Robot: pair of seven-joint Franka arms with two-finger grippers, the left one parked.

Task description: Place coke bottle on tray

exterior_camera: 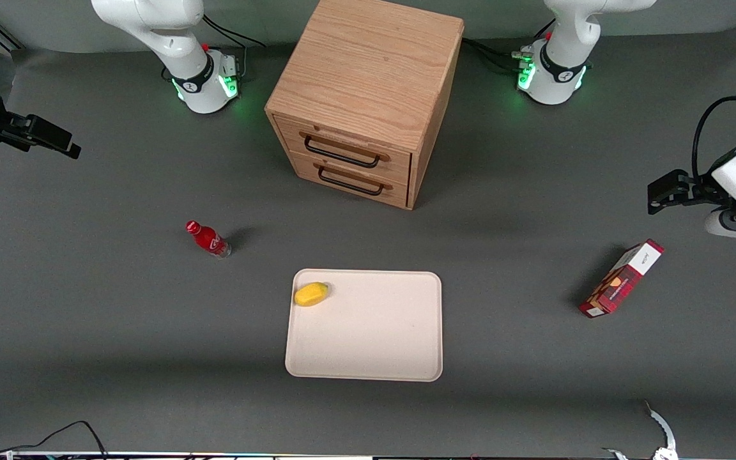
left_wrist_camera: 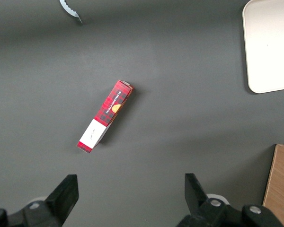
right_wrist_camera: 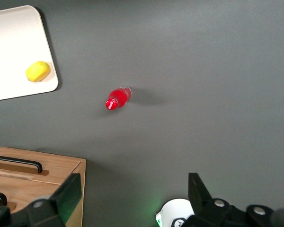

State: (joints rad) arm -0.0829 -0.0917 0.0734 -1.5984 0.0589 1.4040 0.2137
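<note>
The coke bottle [exterior_camera: 208, 238] is small and red with a red cap. It stands on the grey table, farther from the front camera than the tray and off toward the working arm's end. It also shows in the right wrist view [right_wrist_camera: 117, 98]. The cream-beige tray [exterior_camera: 368, 345] lies flat near the table's front, and its corner shows in the right wrist view [right_wrist_camera: 9, 56]. My right gripper [exterior_camera: 55, 137] hangs high over the working arm's end of the table, well apart from the bottle. It is open and empty, with its fingers wide apart [right_wrist_camera: 132, 191].
A yellow fruit [exterior_camera: 311, 294] lies in the tray's corner nearest the bottle. The wooden two-drawer cabinet [exterior_camera: 368, 96] stands farther back, drawers shut. A red carton with a white end [exterior_camera: 622, 278] lies toward the parked arm's end.
</note>
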